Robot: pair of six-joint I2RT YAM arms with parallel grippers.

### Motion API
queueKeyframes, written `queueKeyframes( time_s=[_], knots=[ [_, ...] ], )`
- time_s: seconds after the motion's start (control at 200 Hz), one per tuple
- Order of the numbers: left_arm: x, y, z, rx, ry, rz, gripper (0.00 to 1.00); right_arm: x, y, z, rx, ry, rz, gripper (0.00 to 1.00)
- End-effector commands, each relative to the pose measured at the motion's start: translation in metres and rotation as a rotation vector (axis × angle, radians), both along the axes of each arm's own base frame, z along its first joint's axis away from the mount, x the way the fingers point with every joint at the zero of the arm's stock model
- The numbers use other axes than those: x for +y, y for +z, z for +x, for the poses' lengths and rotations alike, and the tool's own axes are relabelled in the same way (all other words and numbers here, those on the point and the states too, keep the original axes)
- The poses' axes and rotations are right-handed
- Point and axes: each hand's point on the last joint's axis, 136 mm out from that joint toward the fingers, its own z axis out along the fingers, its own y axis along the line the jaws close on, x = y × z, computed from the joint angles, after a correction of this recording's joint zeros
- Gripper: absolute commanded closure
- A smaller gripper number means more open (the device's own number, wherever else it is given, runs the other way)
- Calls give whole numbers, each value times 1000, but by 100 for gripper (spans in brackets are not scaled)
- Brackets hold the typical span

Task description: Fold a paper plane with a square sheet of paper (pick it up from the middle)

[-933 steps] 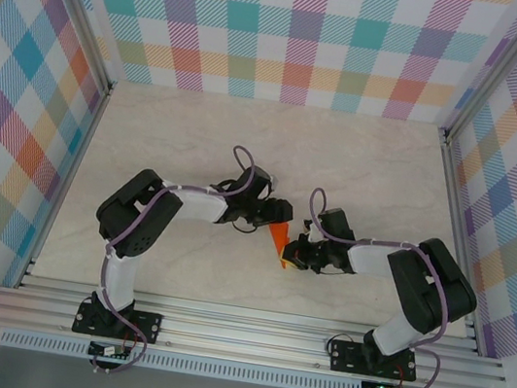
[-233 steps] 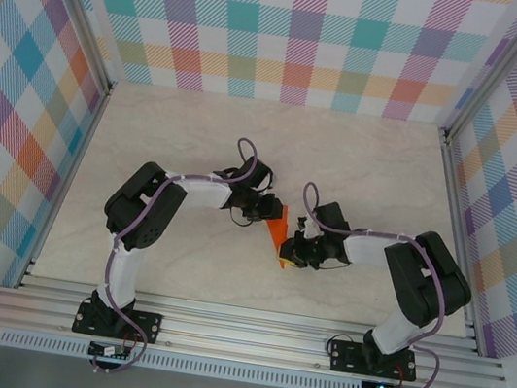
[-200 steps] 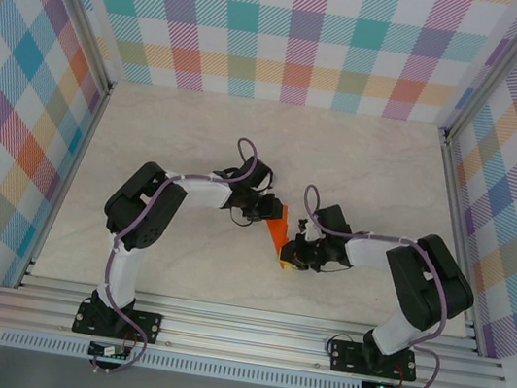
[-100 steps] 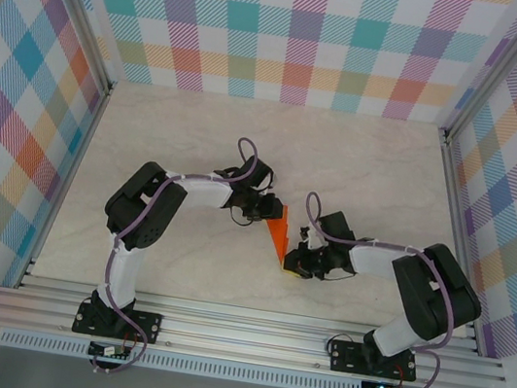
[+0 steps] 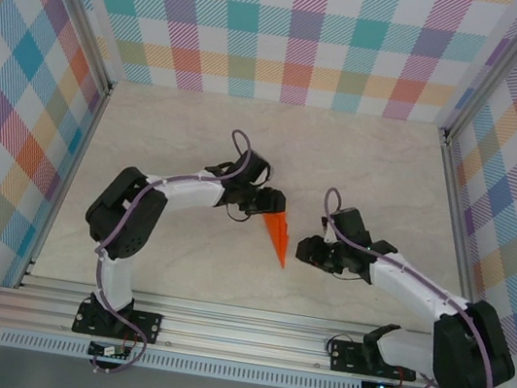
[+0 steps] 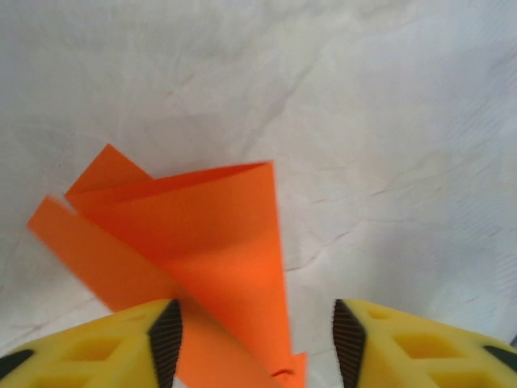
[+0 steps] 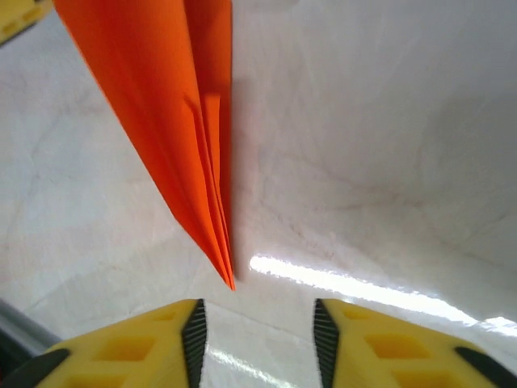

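Pale marbled surface (image 5: 180, 132) is seen between checked walls (image 5: 18, 97). The left fingers (image 6: 97, 356) are held apart astride the paper plane (image 5: 279, 235), partly cut off there by the frame's lower edge. Its layered tip is shown lying just ahead of the parted right fingers (image 7: 137, 347), untouched.

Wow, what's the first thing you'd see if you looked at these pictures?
The bright orange paper plane pops out first, lying in the middle of the pale table with its sharp tip pointing at the near edge. The left claw sits open at its wide end, and the right claw is open beside its tip. All around, the checked walls glow in rainbow colours.
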Motion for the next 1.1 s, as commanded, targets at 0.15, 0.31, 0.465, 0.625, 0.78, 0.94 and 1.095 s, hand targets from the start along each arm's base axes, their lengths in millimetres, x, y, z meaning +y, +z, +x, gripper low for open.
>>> queueKeyframes(
  time_s=[0.15,0.31,0.465,0.625,0.78,0.94,1.095],
  knots=[
    [30,17,-26,-6,128,61,36,-22,14,19,-139,-136,-53,40],
    [31,6,-42,22,155,96,35,-18,8,18,-146,-107,-33,36],
    [25,-2,-47,36,168,108,35,-17,3,15,-120,-77,-56,35],
    [19,-8,-48,44,162,123,35,-18,1,13,-112,-75,-60,33],
    [13,-12,-49,53,155,122,36,-5,6,12,-109,-29,-2,36],
    [8,-11,-44,49,151,115,36,17,7,9,-73,56,83,40],
    [5,-9,-41,45,152,114,37,26,-1,9,-19,82,105,42]
  ],
)
